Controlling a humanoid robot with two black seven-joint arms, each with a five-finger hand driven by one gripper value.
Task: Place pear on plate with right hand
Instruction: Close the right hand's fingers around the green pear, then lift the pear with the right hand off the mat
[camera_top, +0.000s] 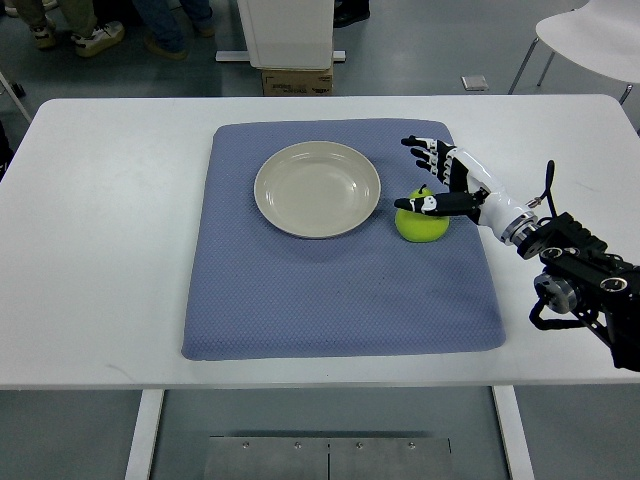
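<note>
Barely begun; green pear (421, 222) on the blue mat (340, 300) just right of the empty plate (317, 189); right hand (447, 180) over it, fingers (420, 150) spread wide, thumb across its top; grasp, lift, placement all left.

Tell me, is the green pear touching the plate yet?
Apart. The top view shows the pear lying on the blue mat, with a strip of mat showing between it and the plate rim. The right robot hand is at the pear.
</note>
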